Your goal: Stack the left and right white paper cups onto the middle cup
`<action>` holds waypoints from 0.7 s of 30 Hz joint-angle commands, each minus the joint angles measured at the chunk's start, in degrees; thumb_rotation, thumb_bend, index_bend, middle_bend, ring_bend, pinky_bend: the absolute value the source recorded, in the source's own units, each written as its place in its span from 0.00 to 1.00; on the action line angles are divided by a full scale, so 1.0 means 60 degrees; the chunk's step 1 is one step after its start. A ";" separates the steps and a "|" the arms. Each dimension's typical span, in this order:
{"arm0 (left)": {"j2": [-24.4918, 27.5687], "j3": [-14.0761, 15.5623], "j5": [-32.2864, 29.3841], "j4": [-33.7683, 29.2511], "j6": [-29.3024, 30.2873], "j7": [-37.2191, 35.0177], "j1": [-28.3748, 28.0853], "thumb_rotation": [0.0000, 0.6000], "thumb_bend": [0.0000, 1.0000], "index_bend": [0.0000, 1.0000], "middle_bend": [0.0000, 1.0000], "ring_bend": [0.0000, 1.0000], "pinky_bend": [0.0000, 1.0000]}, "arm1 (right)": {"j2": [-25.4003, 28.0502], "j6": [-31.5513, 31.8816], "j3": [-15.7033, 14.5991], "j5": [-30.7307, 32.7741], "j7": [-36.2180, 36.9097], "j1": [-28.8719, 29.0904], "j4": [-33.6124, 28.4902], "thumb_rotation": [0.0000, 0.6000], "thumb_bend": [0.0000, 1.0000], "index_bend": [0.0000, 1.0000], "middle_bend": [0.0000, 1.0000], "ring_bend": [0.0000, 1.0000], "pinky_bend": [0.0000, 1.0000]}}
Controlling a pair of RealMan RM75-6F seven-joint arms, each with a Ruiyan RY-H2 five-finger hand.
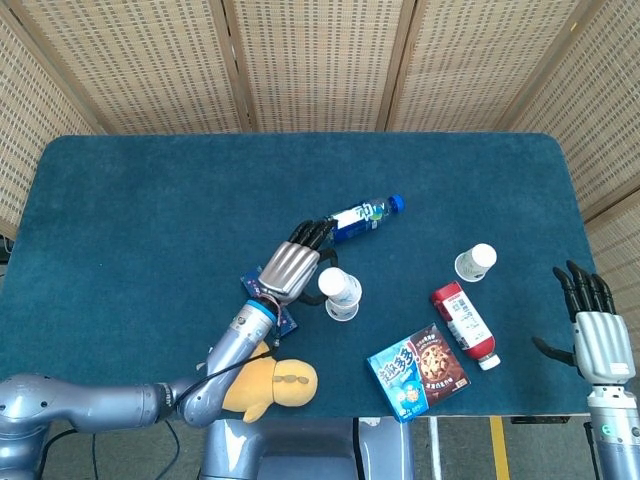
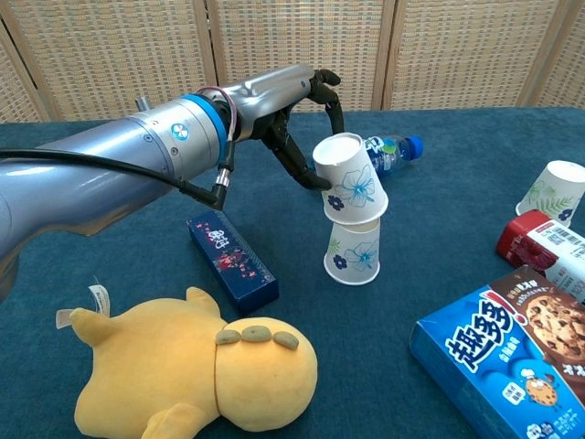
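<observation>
My left hand (image 2: 297, 114) (image 1: 292, 268) holds a white paper cup (image 2: 350, 179) (image 1: 335, 282) with a blue flower print. The cup is tilted and its rim sits at the base of the middle cup (image 2: 354, 252) (image 1: 343, 304), which stands upside down near the table's centre. The right cup (image 1: 476, 262) (image 2: 551, 193) stands alone at the right, beside a red bottle. My right hand (image 1: 594, 335) hovers off the table's right front corner, fingers spread and holding nothing.
A water bottle (image 1: 361, 217) lies behind the cups. A dark blue box (image 2: 232, 256) and a yellow plush toy (image 2: 196, 374) lie front left. A red bottle (image 1: 464, 324) and a blue cookie box (image 1: 417, 371) lie front right.
</observation>
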 commanded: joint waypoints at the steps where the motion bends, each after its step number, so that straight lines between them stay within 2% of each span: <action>1: -0.0016 0.0044 -0.0221 0.0002 -0.0070 0.0242 -0.0142 1.00 0.20 0.47 0.00 0.00 0.02 | -0.0006 0.0002 0.0017 0.0016 0.0058 0.0001 0.0008 1.00 0.15 0.05 0.00 0.00 0.00; 7: 0.0024 0.0274 -0.0946 -0.0127 -0.0237 0.0926 -0.0397 1.00 0.19 0.38 0.00 0.00 0.00 | 0.0008 0.0035 0.0063 0.0070 0.0158 -0.0015 0.0021 1.00 0.15 0.05 0.00 0.00 0.00; 11: 0.0056 0.0321 -0.1221 -0.0213 -0.0036 0.1294 -0.0512 1.00 0.18 0.17 0.00 0.00 0.00 | 0.0028 0.0015 0.0040 0.0043 0.0220 -0.0016 0.0013 1.00 0.15 0.05 0.00 0.00 0.00; 12: 0.0066 0.0319 -0.1248 -0.0235 -0.0024 0.1296 -0.0518 1.00 0.18 0.15 0.00 0.00 0.00 | 0.0031 0.0010 0.0037 0.0041 0.0224 -0.0015 0.0013 1.00 0.15 0.05 0.00 0.00 0.00; 16: 0.0247 0.0343 -0.1116 -0.0534 0.0243 0.1089 -0.0380 1.00 0.17 0.14 0.00 0.00 0.00 | 0.0050 -0.0062 0.0024 0.0066 0.0260 -0.0001 0.0004 1.00 0.15 0.05 0.00 0.00 0.00; 21: 0.0910 0.0723 -0.0402 -0.1272 0.1078 0.0890 0.0239 1.00 0.17 0.14 0.00 0.00 0.00 | 0.0034 -0.0084 0.0006 0.0053 0.0203 0.0010 0.0023 1.00 0.15 0.05 0.00 0.00 0.00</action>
